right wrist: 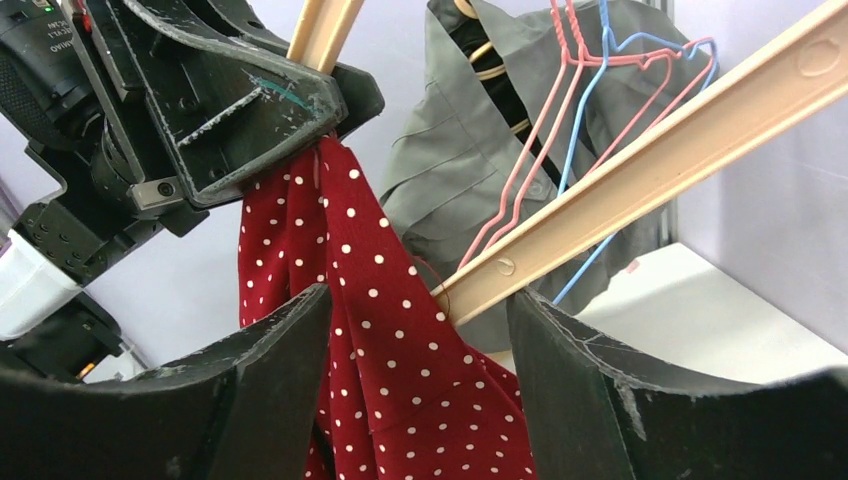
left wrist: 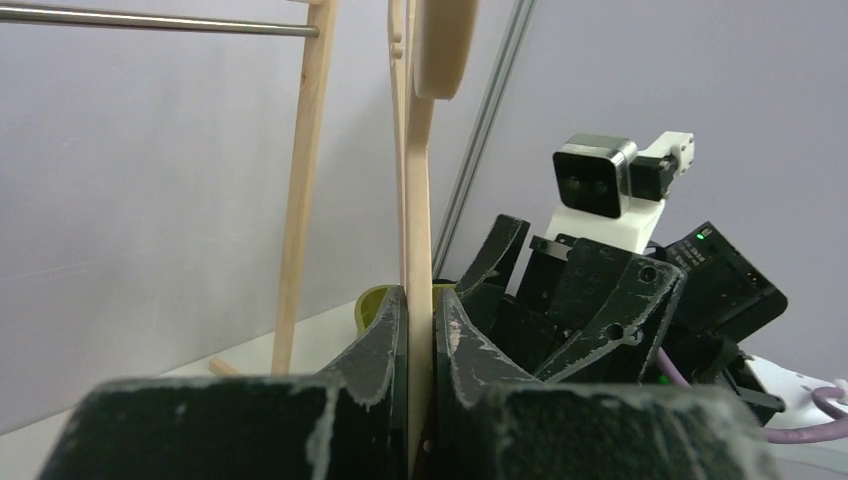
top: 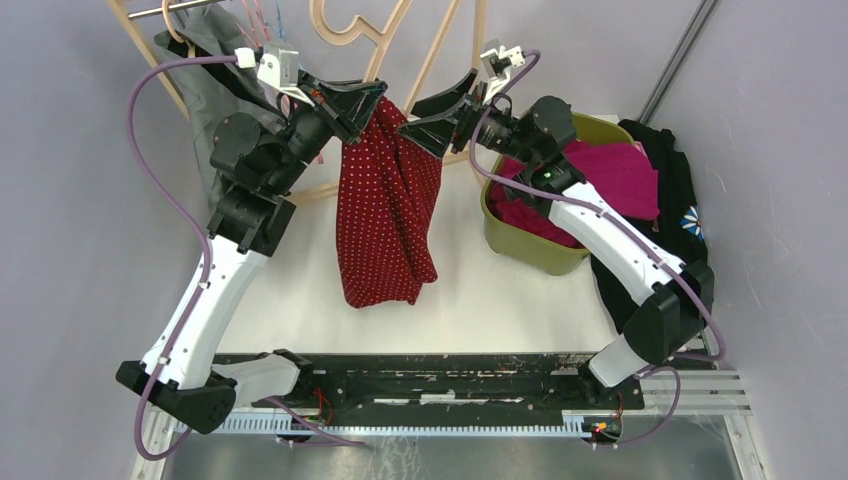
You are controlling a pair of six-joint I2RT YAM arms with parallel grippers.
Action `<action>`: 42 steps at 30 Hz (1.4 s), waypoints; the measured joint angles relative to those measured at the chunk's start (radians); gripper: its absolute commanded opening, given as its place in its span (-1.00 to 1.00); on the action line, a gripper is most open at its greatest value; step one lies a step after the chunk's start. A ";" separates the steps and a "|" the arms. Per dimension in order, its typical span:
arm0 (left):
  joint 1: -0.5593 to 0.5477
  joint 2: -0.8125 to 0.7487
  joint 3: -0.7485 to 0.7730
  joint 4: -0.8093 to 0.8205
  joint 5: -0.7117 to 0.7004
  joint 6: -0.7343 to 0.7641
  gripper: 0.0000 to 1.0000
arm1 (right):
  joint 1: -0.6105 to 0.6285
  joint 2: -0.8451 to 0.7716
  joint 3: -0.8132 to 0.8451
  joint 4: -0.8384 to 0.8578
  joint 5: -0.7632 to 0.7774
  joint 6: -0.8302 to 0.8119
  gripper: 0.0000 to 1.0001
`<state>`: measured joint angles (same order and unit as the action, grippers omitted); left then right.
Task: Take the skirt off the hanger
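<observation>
the red dotted skirt (top: 385,210) hangs by its top edge at the back centre of the table (top: 500,310), between the two grippers. its folds fall freely and its hem ends over the white surface. note the top edge: it is bunched directly under the left gripper (left wrist: 420,300), whose fingers are pressed together on a thin wooden hanger (left wrist: 418,250) strip. on the right wrist view you will see the right gripper (right wrist: 420,292) with its jaws spread wide. they stand either side of the skirt fabric and the end of a slanted wooden bar (right wrist: 650,160), without touching either. to the skirt's right, a strip of table separates it from the green bin (top: 520,250). behind on the left hang a grey garment (top: 215,90) and wire hangers (right wrist: 560,120). the left arm rises from the near left, elbow bent, wrist reaching right. the right arm crosses above the bin, wrist turned left.
</observation>
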<state>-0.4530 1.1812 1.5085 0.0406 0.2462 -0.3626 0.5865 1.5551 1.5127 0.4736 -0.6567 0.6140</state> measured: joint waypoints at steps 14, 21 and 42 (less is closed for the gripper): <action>0.000 0.001 -0.001 0.007 0.002 -0.001 -0.94 | 0.003 0.109 0.002 0.222 -0.043 0.204 0.35; 0.000 0.002 -0.001 0.009 0.011 -0.001 -0.94 | 0.016 0.118 -0.002 0.269 -0.048 0.259 0.28; 0.014 -0.005 -0.014 0.029 0.011 0.000 -0.94 | 0.071 0.166 0.042 0.231 -0.059 0.369 -0.99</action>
<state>-0.4385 1.1763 1.4940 0.0700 0.2573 -0.3630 0.6571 1.7206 1.5543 0.7048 -0.7158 0.9829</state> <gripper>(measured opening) 0.121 0.120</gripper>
